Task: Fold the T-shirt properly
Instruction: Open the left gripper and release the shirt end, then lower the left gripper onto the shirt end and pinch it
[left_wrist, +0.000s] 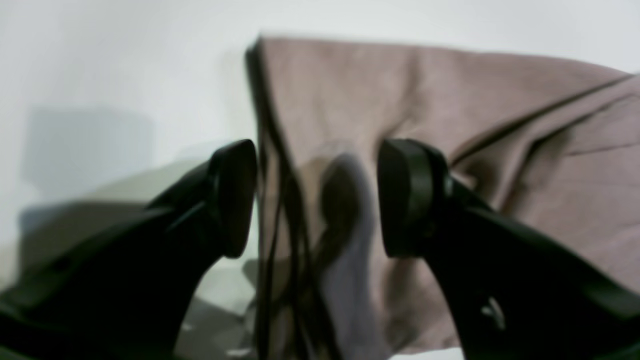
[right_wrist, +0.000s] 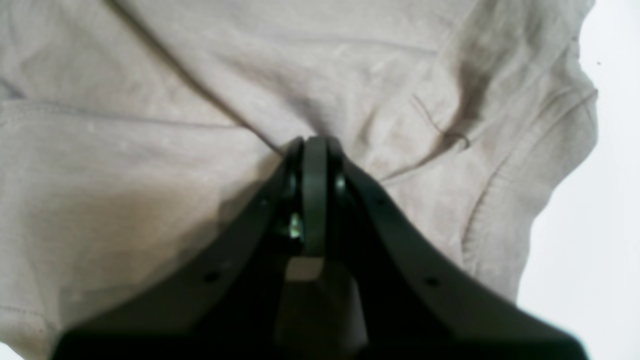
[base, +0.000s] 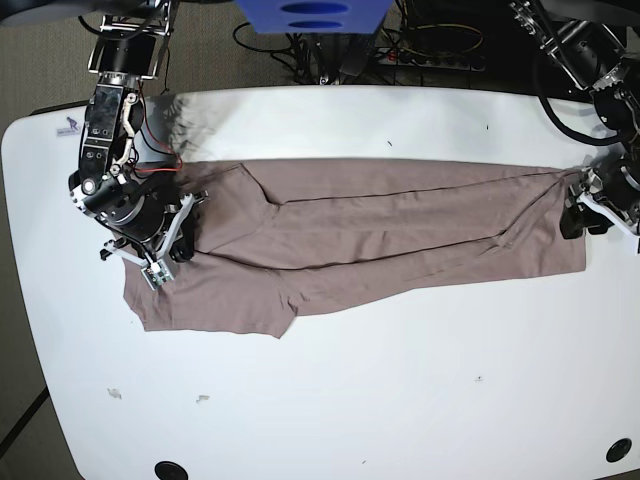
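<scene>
Left wrist view, left gripper (left_wrist: 317, 197): jaws apart, hovering over the T-shirt (left_wrist: 450, 125), nothing between the pads; one pad past the folded edge, the other over cloth.
Left wrist view, garment edge: doubled layers showing as dark lines along a straight fold; likely a good place to pinch both layers at once.
Right wrist view, right gripper (right_wrist: 315, 150): jaws pressed together at the cloth; creases fanning out from the tip, yet whether a pinch of fabric sits between the pads cannot be told.
Right wrist view, T-shirt (right_wrist: 150, 150): thin, wrinkled, with a ribbed hem or collar band curving at the right; white table (right_wrist: 600, 225) beyond it.
Base view, T-shirt (base: 380, 235): stretched long across the white table (base: 350, 400), already folded lengthwise, a sleeve flap spilling toward the near left.
Base view, right gripper (base: 165, 255): at the garment's left end.
Base view, left gripper (base: 580, 215): at the right end, by the corner.
Handling, judged: light, limp, no stiffness; apt to sag and drag; not fragile, not slippery.
Hold, judged: corners or doubled edges at both ends, lifted together to keep layers aligned.
</scene>
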